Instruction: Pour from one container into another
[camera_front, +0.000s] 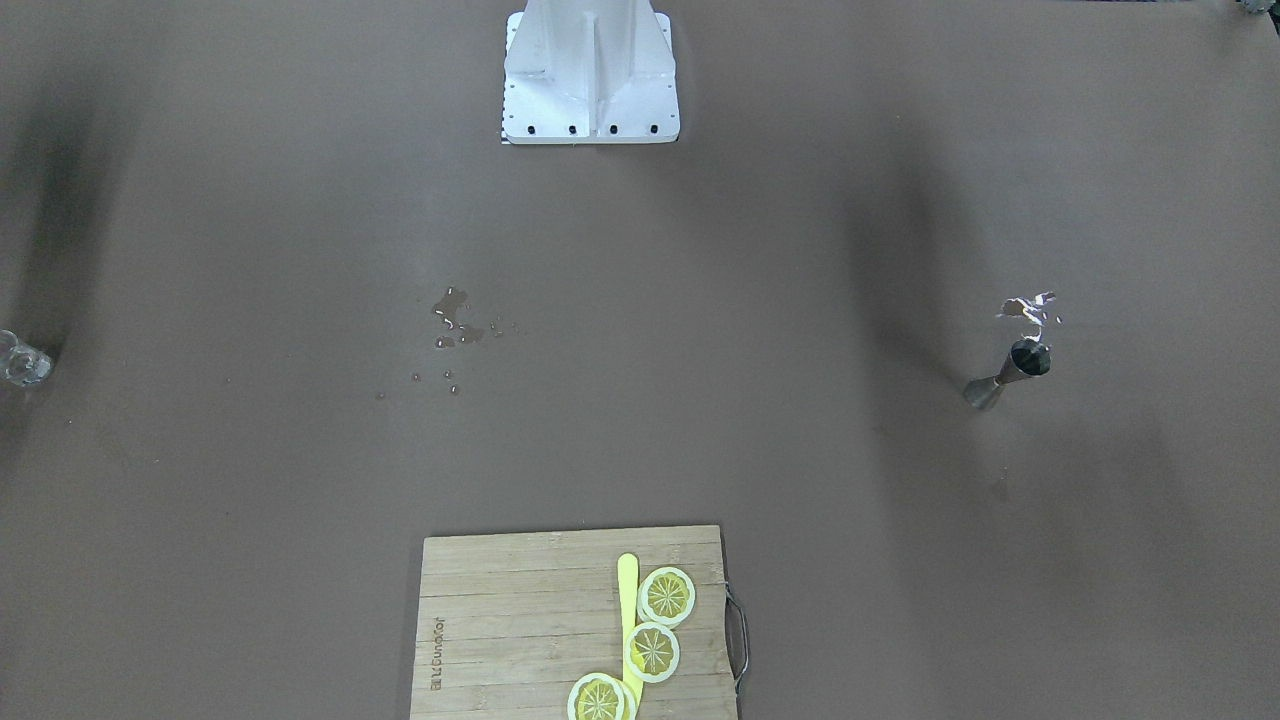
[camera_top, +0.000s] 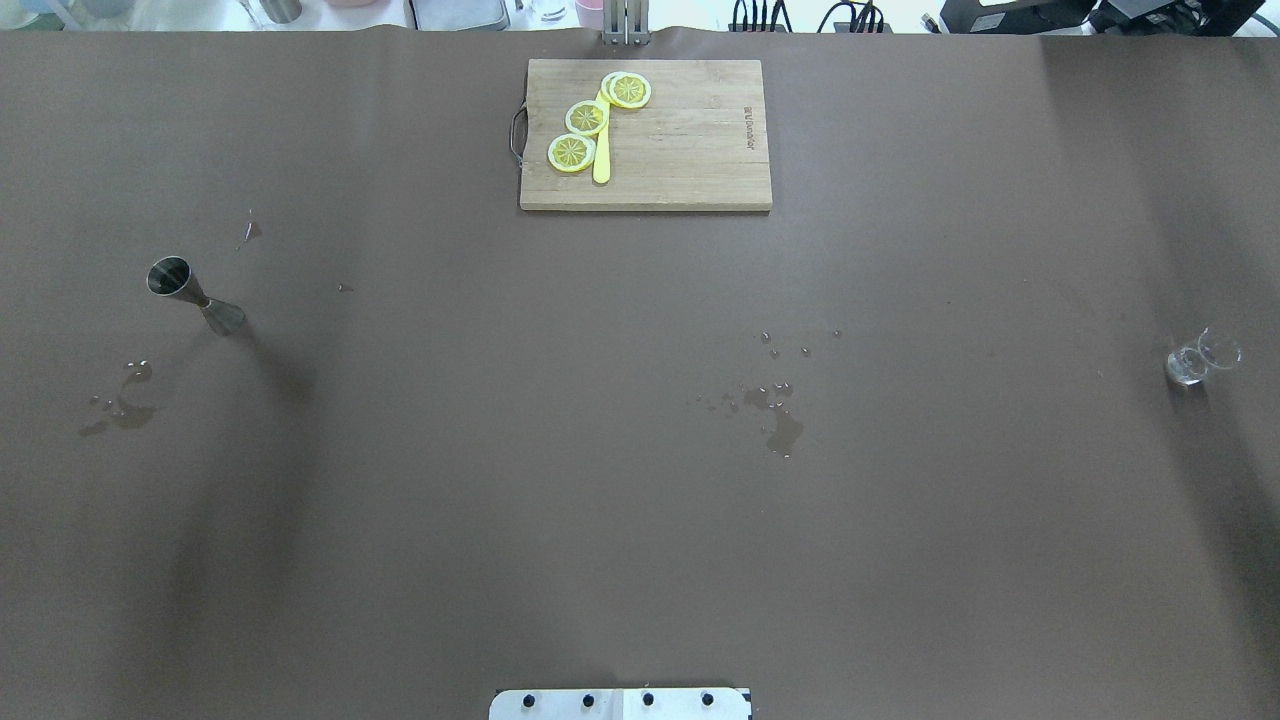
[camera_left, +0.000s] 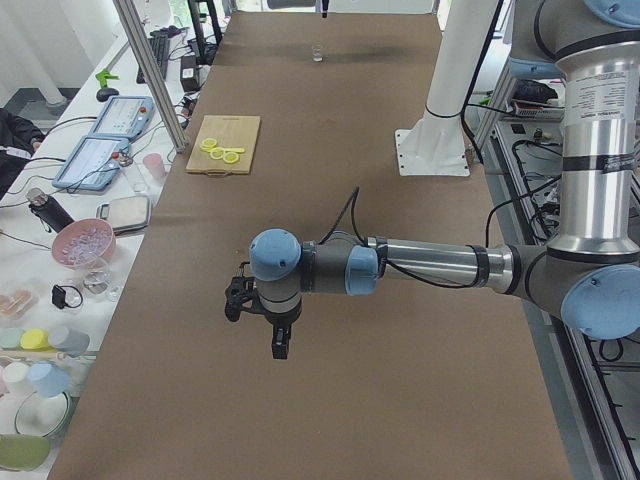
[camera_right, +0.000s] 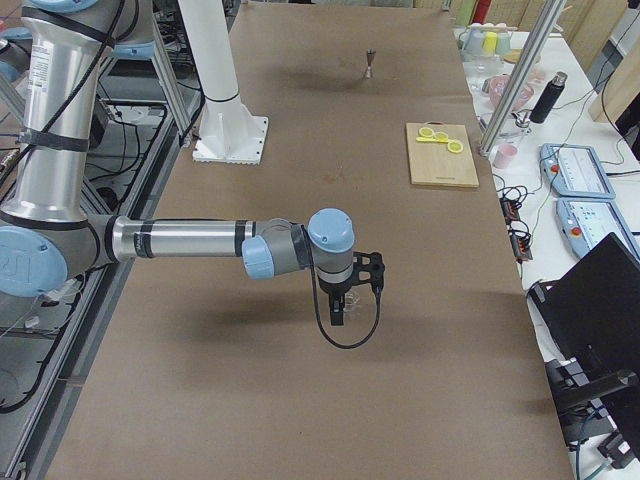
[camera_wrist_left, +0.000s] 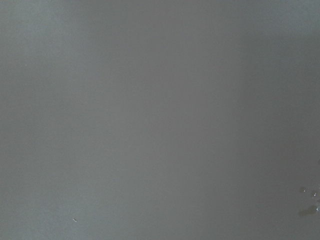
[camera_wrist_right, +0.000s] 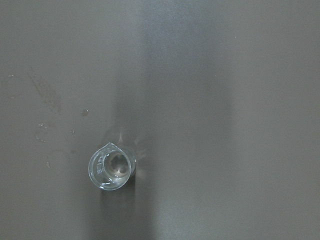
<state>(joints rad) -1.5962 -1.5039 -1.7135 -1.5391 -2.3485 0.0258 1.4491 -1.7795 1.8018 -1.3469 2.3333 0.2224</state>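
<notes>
Wet brown table (camera_top: 640, 560); jigger (camera_top: 195, 297), glass (camera_top: 1195, 362) apart; left gripper (camera_left: 278, 340), right gripper (camera_right: 340, 310): cannot tell spread.

- Left arm (camera_left: 430, 268): smooth silver tubes, dark grey joint housings, round light blue caps (camera_left: 275, 255) on the joints.
- Right arm (camera_right: 180, 238): same silver, grey and light blue, with narrow black rings where the segments meet.
- White label (camera_left: 598, 95) with dark print on one silver segment, too small to read.
- Left gripper (camera_left: 281, 350): black, slim, with a small black block at the wrist beside it.
- Right gripper (camera_right: 338, 316): also black and compact.
- Thin black cable (camera_right: 350, 340) in a loop under the right wrist; a similar one along the left forearm.
- White pedestal (camera_front: 590, 65) with an upright rib, wider at the foot plate; row of black screws (camera_front: 572, 129) along the plate edge.
</notes>
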